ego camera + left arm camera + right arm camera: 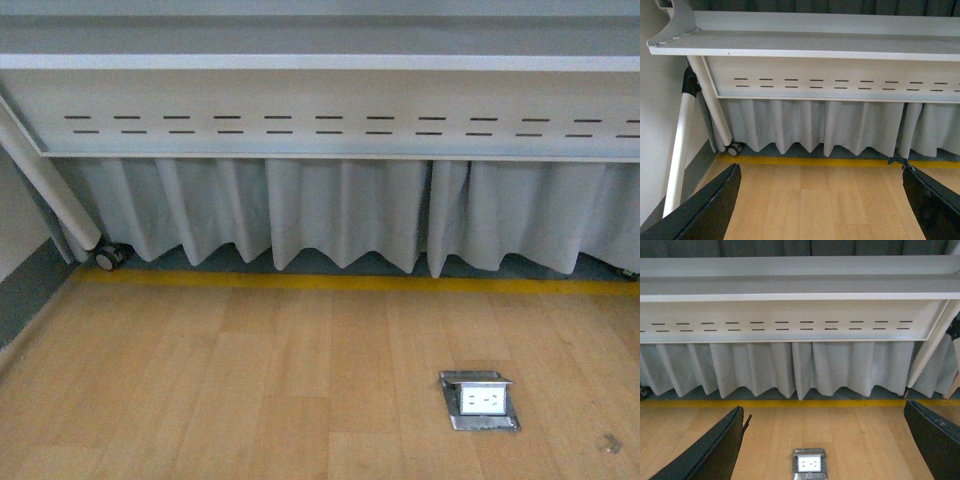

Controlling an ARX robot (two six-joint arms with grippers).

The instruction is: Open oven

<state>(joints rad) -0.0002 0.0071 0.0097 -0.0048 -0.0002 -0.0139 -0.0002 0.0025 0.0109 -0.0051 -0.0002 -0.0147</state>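
Above the wooden floor [250, 400], both the left tool [820, 200] and right tool [825, 440] hang spread apart; no oven is seemingly visible, so reaching blindly risks striking the white table [330, 100].

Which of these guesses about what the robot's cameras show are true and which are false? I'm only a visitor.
1. The oven is in view. False: no camera shows it; only a white table seen from low down, a grey curtain and a wooden floor.
2. A metal floor socket box is set into the floor. True.
3. A red stripe runs along the foot of the curtain. False: the stripe is yellow.
4. The left gripper is open and holds nothing. True.
5. The right gripper is shut on a handle. False: its fingers are wide apart and empty.
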